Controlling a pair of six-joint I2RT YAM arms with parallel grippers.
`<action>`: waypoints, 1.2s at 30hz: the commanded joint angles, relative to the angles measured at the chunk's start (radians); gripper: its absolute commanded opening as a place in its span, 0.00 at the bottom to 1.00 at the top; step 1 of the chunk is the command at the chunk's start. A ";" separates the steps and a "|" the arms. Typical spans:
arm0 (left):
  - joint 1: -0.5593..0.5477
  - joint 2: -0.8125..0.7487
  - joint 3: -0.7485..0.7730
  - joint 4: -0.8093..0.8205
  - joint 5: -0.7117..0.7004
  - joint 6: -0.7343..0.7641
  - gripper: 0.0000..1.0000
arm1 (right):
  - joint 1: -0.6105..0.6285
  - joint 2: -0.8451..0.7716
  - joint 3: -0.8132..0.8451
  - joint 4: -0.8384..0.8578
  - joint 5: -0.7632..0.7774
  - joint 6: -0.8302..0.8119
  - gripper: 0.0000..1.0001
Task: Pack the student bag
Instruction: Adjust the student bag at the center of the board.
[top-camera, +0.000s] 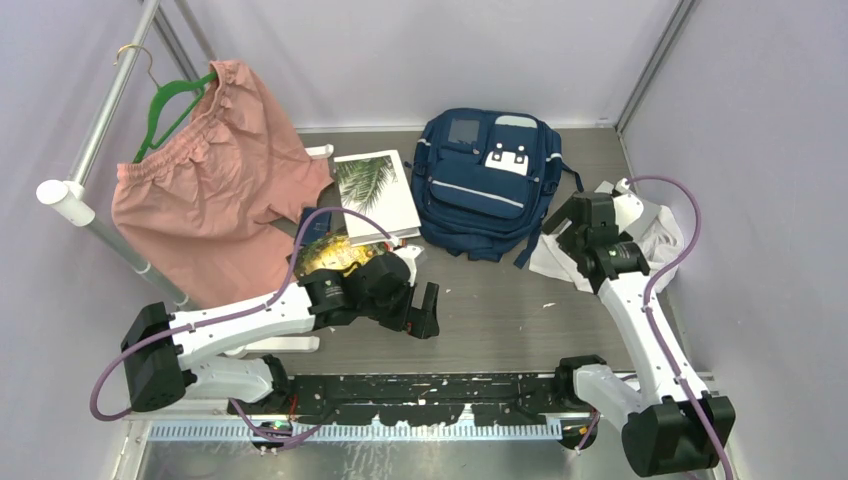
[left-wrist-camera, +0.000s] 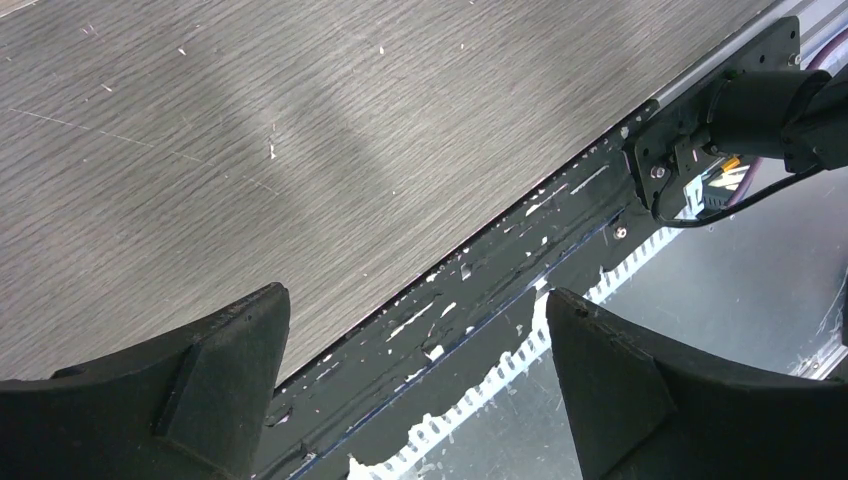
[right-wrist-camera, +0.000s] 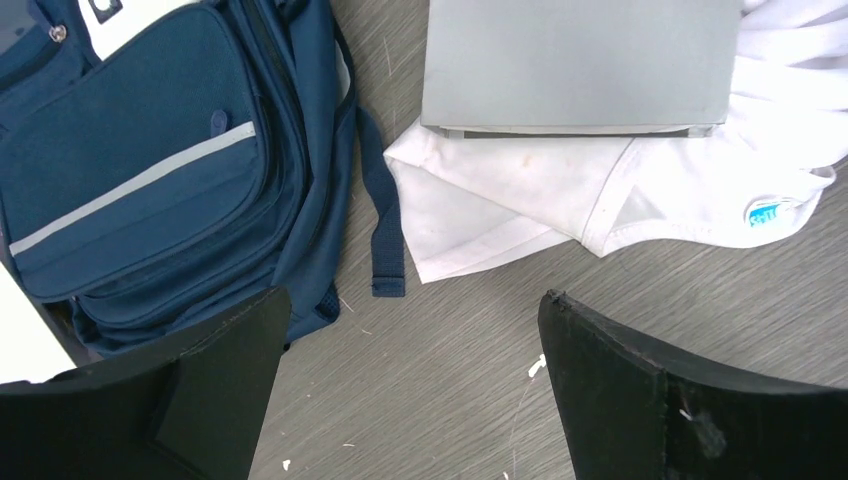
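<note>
While both arms hang over the table, neither of them holds anything. The left gripper is above the near part of the table, a little left of the middle, and its wrist view shows the left gripper with the two fingers wide apart and only bare wood and the black rail of the near edge between them. The right gripper is nearer to the right edge, and from its own camera the right gripper also has its fingers spread wide, with nothing between them. The bag lies flat at the far edge of the table, about in the middle, with the front pocket facing up; we cannot tell if the zips are open. In the right wrist view the bag fills the left side and one strap lies on the wood just beside a white cloth. On this cloth rests a flat grey thing; what it is, we cannot tell. Just left of the bag lies a book with a palm leaf on the cover. Pink shorts on a green hanger are at the far left corner.
</note>
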 joint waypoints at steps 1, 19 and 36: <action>-0.003 0.001 0.046 0.014 -0.018 -0.005 1.00 | -0.002 -0.048 0.022 0.013 0.043 -0.020 1.00; -0.018 -0.282 -0.157 0.119 -0.243 -0.057 1.00 | -0.001 0.039 -0.044 0.187 -0.232 0.081 0.99; -0.018 -0.416 -0.231 0.083 -0.286 -0.096 1.00 | 0.025 0.418 -0.059 0.458 -0.449 0.274 0.67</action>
